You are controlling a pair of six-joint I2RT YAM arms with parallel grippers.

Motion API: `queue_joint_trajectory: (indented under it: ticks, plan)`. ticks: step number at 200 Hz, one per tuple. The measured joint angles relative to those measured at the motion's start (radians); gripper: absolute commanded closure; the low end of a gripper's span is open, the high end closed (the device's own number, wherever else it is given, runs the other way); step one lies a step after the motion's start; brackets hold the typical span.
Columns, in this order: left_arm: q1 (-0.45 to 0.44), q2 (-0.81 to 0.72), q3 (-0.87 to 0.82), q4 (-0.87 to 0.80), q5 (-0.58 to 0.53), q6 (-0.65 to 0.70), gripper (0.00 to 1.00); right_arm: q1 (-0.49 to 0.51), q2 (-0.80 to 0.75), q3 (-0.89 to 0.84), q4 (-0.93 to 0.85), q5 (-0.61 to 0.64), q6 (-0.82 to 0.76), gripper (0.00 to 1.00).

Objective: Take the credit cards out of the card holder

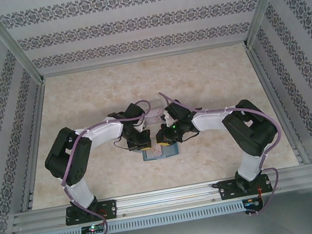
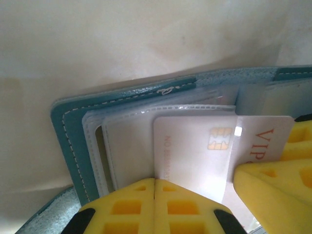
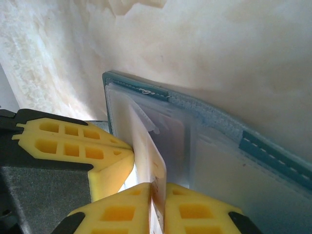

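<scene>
Teal card holder open flat on table. Right gripper closing on credit card, part-way out. Left gripper pressed together, seemingly pinning holder. Card not free yet; removal underway.

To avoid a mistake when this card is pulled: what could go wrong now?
The right hand is closing on the white plastic chip card only near its edge; it could slip out when pulled.
The card lies partly in a clear sleeve of the teal soft folding wallet; the wallet might drag along unless the shut left hand pins it.
</scene>
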Motion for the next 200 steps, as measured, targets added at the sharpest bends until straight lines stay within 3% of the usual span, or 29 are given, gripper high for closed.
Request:
queue_joint_trajectory:
  ticks: [138,200]
  plan:
    - [-0.001,-0.005,0.017,-0.037,-0.035,0.0,0.99,-0.035,-0.105,0.0,-0.159,0.085,-0.087,0.93]
    - [0.004,-0.079,0.026,-0.038,-0.049,0.0,0.97,-0.059,-0.188,0.0,-0.229,0.116,-0.137,0.97]
